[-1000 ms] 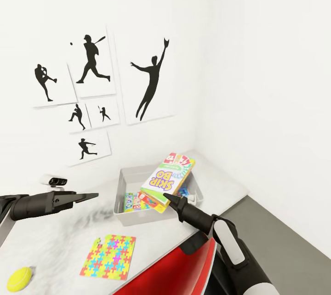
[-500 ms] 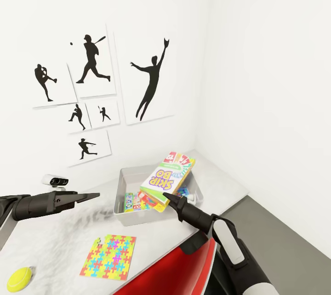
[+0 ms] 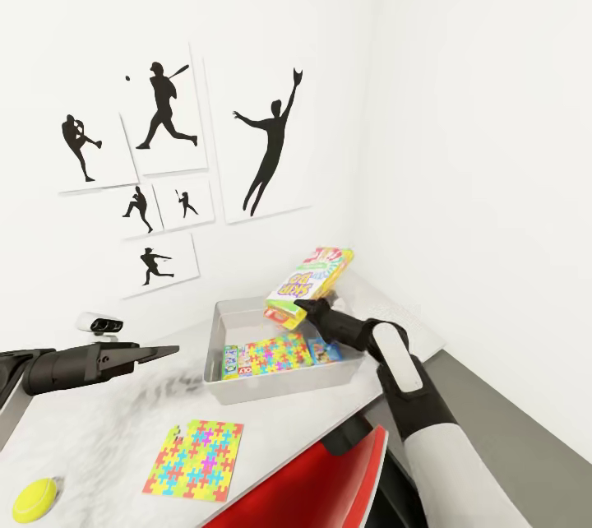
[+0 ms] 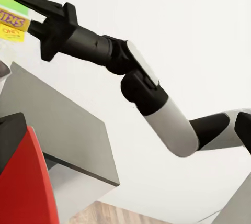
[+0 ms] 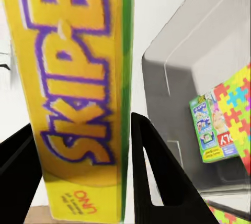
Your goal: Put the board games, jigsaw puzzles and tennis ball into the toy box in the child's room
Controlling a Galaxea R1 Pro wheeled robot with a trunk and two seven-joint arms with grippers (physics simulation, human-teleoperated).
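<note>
Right gripper (image 3: 306, 310) is clamped on the edge of a game box (image 3: 310, 284), fingers either side of it in the right wrist view, holding it tilted in the air above the far right part of the toy box (image 3: 284, 380).

Risks, as I judge them: the grip is on one edge only, so the box could pivot or slip out w/ any quick wrist move. It hangs close to the bin's far rim and the wall corner, so a release here might land it on the rim or on the table (image 3: 107, 429) behind rather than inside. Coming down flat, it could also catch on what's already in the bin.

The game box is thin, yellow edge w/ purple "SKIP-BO" letters, green and red on the face. Already in the bin: a puzzle (image 3: 278, 353) and two small printed boxes, one at each end.

Left gripper (image 3: 164, 350) hovers over the table w/ nothing in it; can't tell how far its jaws are parted. Second puzzle (image 3: 194, 459) and ball (image 3: 34, 499) lie on the table, not yet binned.
</note>
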